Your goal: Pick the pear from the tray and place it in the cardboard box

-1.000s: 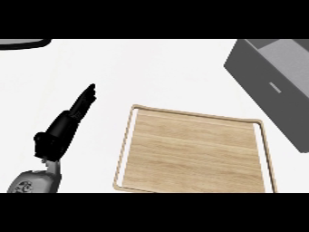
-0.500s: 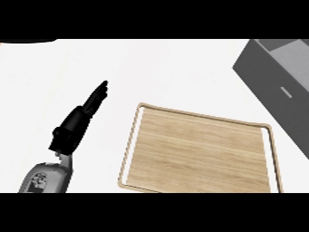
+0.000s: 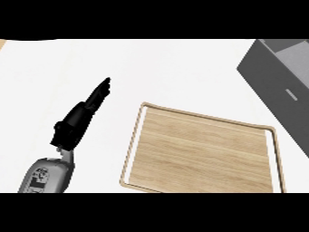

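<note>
Light wooden tray with raised pale rim, lying flat at lower centre, grey cardboard box open-topped, at right edge, apart from tray

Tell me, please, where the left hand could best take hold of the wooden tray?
Probably the left rail of the tray, coming from the left: a slot behind it should let fingers hook round, and it lies nearest the open left hand.
</note>
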Robot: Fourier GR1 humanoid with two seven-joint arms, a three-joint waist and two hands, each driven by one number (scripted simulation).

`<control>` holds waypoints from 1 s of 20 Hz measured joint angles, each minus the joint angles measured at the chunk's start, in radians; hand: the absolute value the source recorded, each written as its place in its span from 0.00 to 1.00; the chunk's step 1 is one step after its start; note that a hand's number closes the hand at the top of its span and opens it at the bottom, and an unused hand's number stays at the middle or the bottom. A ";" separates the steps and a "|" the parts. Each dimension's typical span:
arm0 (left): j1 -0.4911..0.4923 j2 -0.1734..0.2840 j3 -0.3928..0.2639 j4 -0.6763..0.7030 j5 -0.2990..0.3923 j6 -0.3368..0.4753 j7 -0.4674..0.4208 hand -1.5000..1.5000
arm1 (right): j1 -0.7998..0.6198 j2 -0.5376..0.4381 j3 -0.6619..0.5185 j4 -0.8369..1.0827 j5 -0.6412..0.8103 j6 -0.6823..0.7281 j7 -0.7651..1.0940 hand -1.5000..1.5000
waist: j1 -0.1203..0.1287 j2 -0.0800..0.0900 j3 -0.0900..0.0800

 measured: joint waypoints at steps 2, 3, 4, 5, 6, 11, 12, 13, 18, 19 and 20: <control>0.009 -0.003 -0.003 -0.010 -0.004 -0.001 -0.005 0.50 | -0.075 -0.019 0.035 0.036 -0.007 0.009 0.047 1.00 | 0.005 0.000 0.000; 0.011 -0.012 -0.011 -0.011 -0.012 0.007 0.001 0.50 | -0.100 -0.010 0.059 0.048 -0.001 0.002 0.059 1.00 | 0.006 0.001 0.000; 0.001 -0.009 -0.007 -0.018 -0.007 0.000 0.017 0.50 | -0.130 -0.011 0.076 0.090 0.012 -0.004 0.050 1.00 | 0.008 0.001 0.000; 0.005 -0.008 -0.006 -0.022 -0.006 -0.004 0.019 0.50 | -0.165 -0.015 0.096 0.121 0.023 -0.007 0.056 1.00 | 0.009 0.001 0.000; 0.005 -0.009 -0.006 -0.033 -0.001 -0.008 0.031 0.50 | -0.199 -0.012 0.114 0.142 0.029 -0.014 0.070 1.00 | 0.010 0.001 0.000; 0.007 -0.017 -0.010 -0.024 -0.013 -0.006 0.015 0.50 | -0.349 0.007 0.226 0.296 0.149 -0.090 0.048 1.00 | 0.017 0.004 0.000; 0.020 -0.009 -0.007 -0.039 -0.007 -0.016 0.017 0.50 | -0.373 0.002 0.235 0.334 0.168 -0.094 0.030 1.00 | 0.018 0.004 0.000; 0.013 -0.005 0.000 -0.019 -0.005 -0.022 0.001 0.50 | -0.403 0.009 0.259 0.363 0.194 -0.110 0.022 1.00 | 0.018 0.004 0.000; 0.015 0.003 0.015 -0.014 -0.002 -0.031 -0.017 0.50 | -0.518 0.057 0.357 0.515 0.326 -0.187 -0.033 1.00 | 0.020 0.005 0.000; -0.006 0.002 0.019 0.001 -0.004 -0.029 -0.015 0.50 | -0.537 0.073 0.376 0.553 0.356 -0.213 -0.047 1.00 | 0.022 0.006 0.000; -0.012 0.006 0.026 0.011 -0.002 -0.032 -0.021 0.50 | -0.544 0.099 0.397 0.570 0.382 -0.241 -0.049 1.00 | 0.020 0.006 0.000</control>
